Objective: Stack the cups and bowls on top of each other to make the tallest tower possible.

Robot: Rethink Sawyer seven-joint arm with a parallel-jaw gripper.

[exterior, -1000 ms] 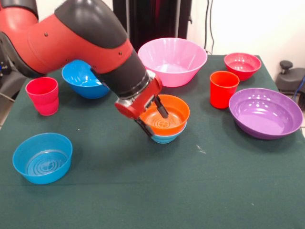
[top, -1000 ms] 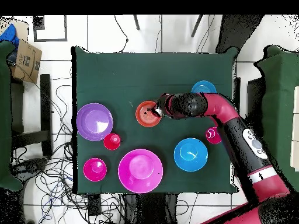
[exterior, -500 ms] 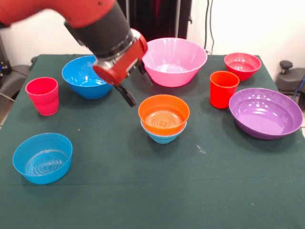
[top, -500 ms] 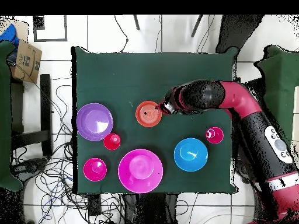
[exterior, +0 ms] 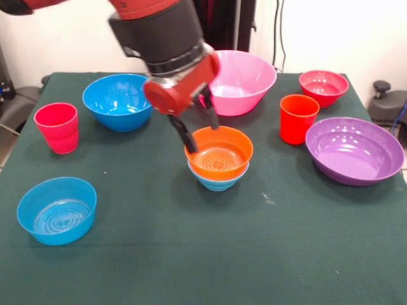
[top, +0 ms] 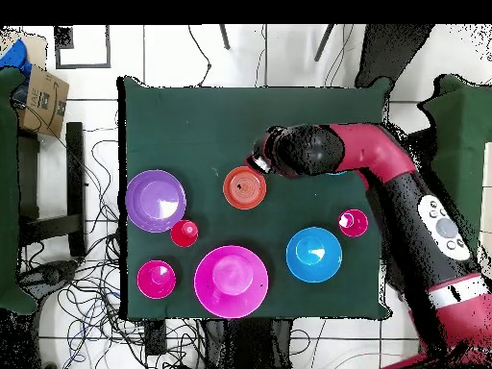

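Right now the gripper (exterior: 198, 129) hangs open, its two dark fingers spread apart and holding nothing, just above the rim at about ten o'clock of the orange bowl (exterior: 219, 152). That orange bowl sits nested inside the small light-blue bowl (exterior: 218, 180), and the pair makes up the tower (top: 245, 187) near the middle of the green table (exterior: 191, 254).

Taking the tower as the clock's centre in the front view, the large pink bowl (exterior: 236, 81) stands at twelve o'clock, partly behind the arm (exterior: 159, 32). The deep blue bowl (exterior: 116, 101) lies at ten o'clock, and the pinkish-red cup (exterior: 57, 128) sits well apart at nine o'clock. The small blue bowl (exterior: 56, 210) rests at eight o'clock, near the table's front edge. At two o'clock stands the orange-red cup (exterior: 298, 119), upright, with the small red bowl (exterior: 324, 87) further out beyond it. The wide purple bowl (exterior: 353, 150) lies at three o'clock, close beside the orange-red cup. All these pieces stand singly on the cloth, apart from one another.
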